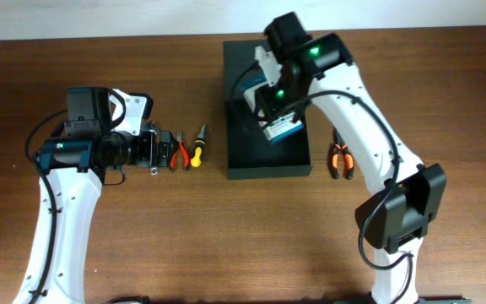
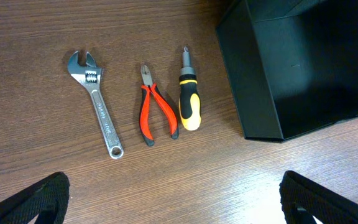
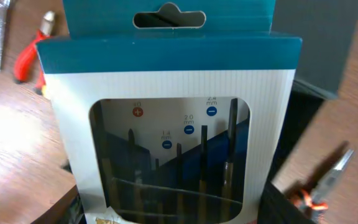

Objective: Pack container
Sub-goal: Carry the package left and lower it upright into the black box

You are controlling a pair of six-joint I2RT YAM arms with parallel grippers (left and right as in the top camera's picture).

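Card pack: the blue-and-white card pack (image 3: 173, 124) fills your right wrist view, upright, hang-hole on top, with thin screwdriver bits behind its window.
Right pincer: your right pincer (image 1: 277, 118) is pinching the card pack; the pack hides most of the fingers, so you cannot see exactly where they bite.
Right arm: it reaches from its base at the near right edge of the table (image 1: 99, 51), up and leftward, with the wrist bent down over the container.
Container: the dark container (image 1: 251, 156) lies at the middle of the table, open side up, with the card pack held above its right half.
Left arm: it rises from the near left edge and turns right, with the wrist tilted steeply down and aimed at the tools.
Left pincer: your left pincer (image 2: 173, 202) is spread wide, its two padded fingers (image 2: 30, 202) at the bottom corners of the left wrist view, holding nothing.
Tools at left: a wrench (image 2: 98, 102), red-handled pliers (image 2: 156, 112) and a yellow-and-black screwdriver (image 2: 188, 99) lie side by side, apart from one another, between the left pincer and the container's left wall.
Orange pliers: the orange-handled pliers (image 1: 339, 160) lie on the table just beside the container's right wall, under the right arm.
In the way: nothing lies between the tools and the container; overhead, the left wrist covers the wrench.
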